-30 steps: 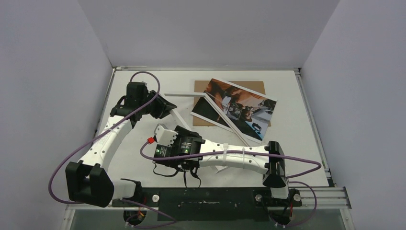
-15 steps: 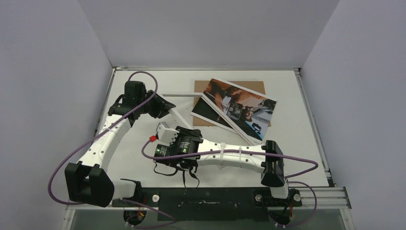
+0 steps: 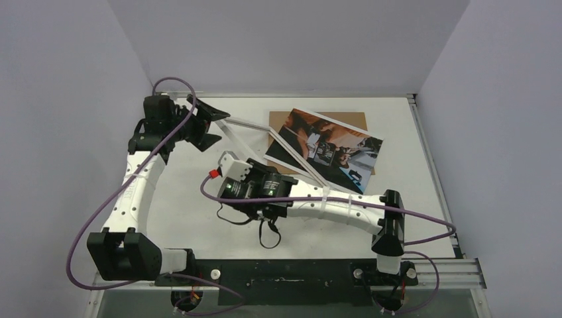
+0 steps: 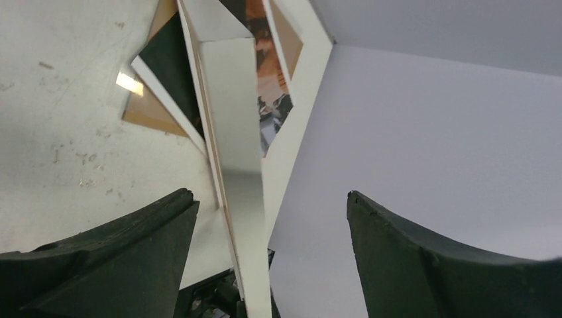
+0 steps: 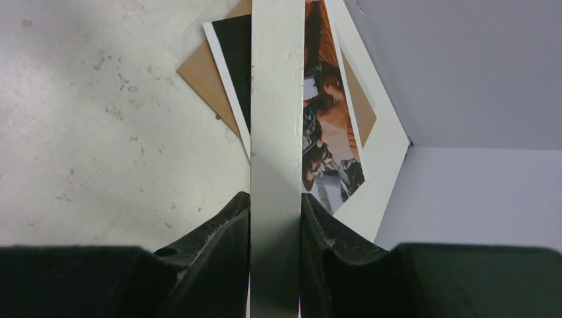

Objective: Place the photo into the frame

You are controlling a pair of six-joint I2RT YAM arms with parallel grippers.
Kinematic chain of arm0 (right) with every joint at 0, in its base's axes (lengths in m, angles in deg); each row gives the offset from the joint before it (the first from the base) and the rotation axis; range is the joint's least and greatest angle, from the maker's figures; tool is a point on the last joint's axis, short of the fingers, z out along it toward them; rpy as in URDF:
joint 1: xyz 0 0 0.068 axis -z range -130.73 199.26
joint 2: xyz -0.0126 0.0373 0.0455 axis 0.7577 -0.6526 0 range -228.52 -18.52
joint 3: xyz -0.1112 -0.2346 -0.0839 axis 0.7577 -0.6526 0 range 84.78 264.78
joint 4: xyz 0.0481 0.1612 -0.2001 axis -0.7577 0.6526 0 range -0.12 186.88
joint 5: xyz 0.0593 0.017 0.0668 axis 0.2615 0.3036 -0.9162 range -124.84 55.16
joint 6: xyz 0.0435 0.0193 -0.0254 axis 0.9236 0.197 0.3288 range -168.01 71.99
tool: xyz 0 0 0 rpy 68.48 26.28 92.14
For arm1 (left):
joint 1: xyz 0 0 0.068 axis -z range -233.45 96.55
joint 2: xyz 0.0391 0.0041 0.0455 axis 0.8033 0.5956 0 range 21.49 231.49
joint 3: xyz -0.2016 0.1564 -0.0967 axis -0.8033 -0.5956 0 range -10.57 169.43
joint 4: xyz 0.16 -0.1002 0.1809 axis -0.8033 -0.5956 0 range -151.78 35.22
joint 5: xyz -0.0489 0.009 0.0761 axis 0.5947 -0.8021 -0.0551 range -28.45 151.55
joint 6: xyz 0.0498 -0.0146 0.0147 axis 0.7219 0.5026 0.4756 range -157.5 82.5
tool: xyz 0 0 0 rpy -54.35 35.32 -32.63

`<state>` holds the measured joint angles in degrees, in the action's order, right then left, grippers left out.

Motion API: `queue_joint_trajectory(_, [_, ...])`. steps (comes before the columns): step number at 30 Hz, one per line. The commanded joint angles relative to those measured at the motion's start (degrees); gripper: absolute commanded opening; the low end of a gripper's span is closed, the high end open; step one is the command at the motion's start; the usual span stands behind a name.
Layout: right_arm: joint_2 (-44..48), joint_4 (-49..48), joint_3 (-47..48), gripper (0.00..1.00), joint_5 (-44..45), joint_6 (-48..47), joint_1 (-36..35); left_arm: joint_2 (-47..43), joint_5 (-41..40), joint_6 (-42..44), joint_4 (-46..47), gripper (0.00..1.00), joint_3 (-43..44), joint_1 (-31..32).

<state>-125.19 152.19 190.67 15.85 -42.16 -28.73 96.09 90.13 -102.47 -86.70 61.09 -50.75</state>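
Note:
The frame (image 3: 233, 140), thin and white, is held up on edge over the left middle of the table. My right gripper (image 5: 275, 197) is shut on one of its rails (image 5: 275, 119); in the top view that gripper (image 3: 242, 165) sits under its wrist. My left gripper (image 3: 215, 124) stands open around the frame's far-left corner. In the left wrist view, the rail (image 4: 238, 218) runs between the spread fingers (image 4: 112, 258), touching neither. The photo (image 3: 328, 146), dark with orange tones, lies flat at the back right on a brown backing board (image 3: 354, 120); it also shows behind the frame (image 5: 325, 132) (image 4: 268, 86).
The backing board's corner (image 5: 202, 73) sticks out from under the photo. Grey walls close in the white table (image 3: 411, 139) at the left, back and right. My right arm (image 3: 331, 205) stretches across the table's front half.
My left gripper has opened off the frame's corner and swung toward the back left. The right gripper has carried the frame toward the back, raising it more upright.

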Motion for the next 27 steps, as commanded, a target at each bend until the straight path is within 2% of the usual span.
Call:
queue_joint_trajectory(1, [7.6,-6.2,2.0,0.00,1.6,-4.8,5.5,1.1,5.9,4.1,4.3,0.85,8.9,-4.6])
queue_joint_trajectory(8, [9.3,-9.5,5.5,0.00,-8.4,-4.3,12.8,-0.6,4.5,5.8,6.3,0.89,13.8,-6.0])
queue_joint_trajectory(13, [8.6,-10.7,12.3,0.00,-21.8,3.2,18.8,-3.0,1.1,7.1,2.9,0.89,12.5,-6.0])
queue_joint_trajectory(19, [6.4,-13.1,15.7,0.00,-31.9,12.2,22.2,-6.6,-4.6,11.7,-3.2,0.89,8.7,-6.0])
queue_joint_trajectory(24, [6.4,-20.7,11.8,0.00,-42.4,24.2,26.6,-8.7,-10.5,16.2,-8.7,0.89,6.2,-6.0])
queue_joint_trajectory(27, [6.0,-26.0,8.5,0.00,-45.9,31.2,28.3,-9.7,-13.8,18.1,-11.2,0.89,5.1,-6.1])
